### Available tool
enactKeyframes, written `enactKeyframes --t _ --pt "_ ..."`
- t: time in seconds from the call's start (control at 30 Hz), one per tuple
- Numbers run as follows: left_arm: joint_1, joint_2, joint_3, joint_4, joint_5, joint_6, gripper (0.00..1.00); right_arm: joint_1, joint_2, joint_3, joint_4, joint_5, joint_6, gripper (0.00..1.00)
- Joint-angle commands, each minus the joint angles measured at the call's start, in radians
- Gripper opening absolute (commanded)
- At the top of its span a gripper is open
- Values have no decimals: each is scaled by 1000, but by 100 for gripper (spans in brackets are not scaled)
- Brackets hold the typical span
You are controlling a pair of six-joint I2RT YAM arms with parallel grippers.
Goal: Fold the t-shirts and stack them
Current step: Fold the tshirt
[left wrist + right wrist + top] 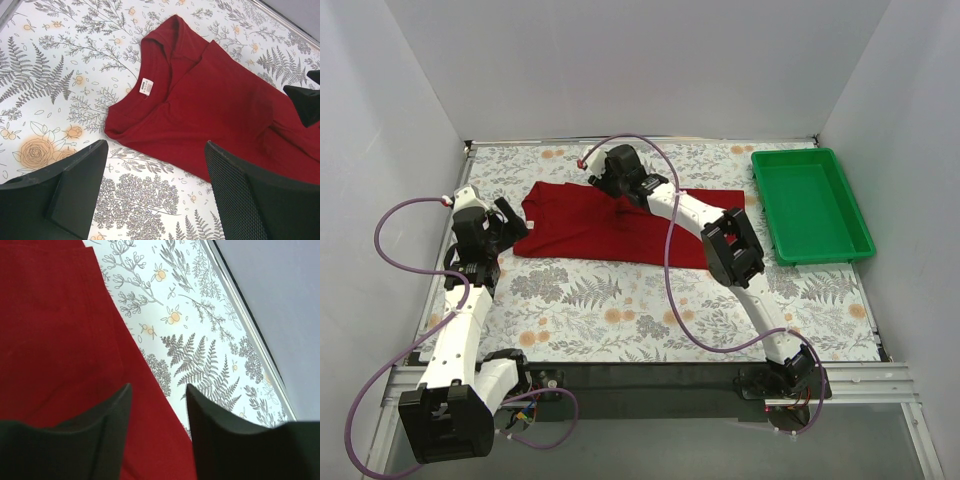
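While soft dark-red t-shirt [605, 228] lies creased | tray [812, 205]: rectangular green plastic

Enclosure: plain white panels stand on three sides, a back wall [640, 60], a left wall [370, 150] and a right wall [910, 120], each unmarked and meeting the table at its edges. The table [620, 320] carries a flat white cover printed with grey ferns and leaves and with orange-yellow flowers and fruit. A pale metal strip [740, 140] runs along the far edge of the cover, where it meets the wall. At the near edge a dark band [650, 378] and silver rails [870, 400] border the table. Lighting is even and diffuse; shadows on the cover are soft.
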Motion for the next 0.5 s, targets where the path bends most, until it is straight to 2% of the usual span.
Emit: enactKeyframes --t 0.0,0.1,0.2,0.37,0.47 --pt "1 -17 -6 16 14 6 72 -27 -80 -33 61 23 22 48" --pt "0 -14 -11 25 36 8 72 -39 -143 -94 44 -32 9 61" --pt "0 6 -12 27 70 9 72 -44 -221 -165 -23 -160 -48 66" --pt "0 56 -21 25 73 -52 72 -102 -431 -361 -224 -502 -139 68" --pt "1 116 -2 -14 71 -158 75 -150 -583 -554 -258 -579 -145 68"
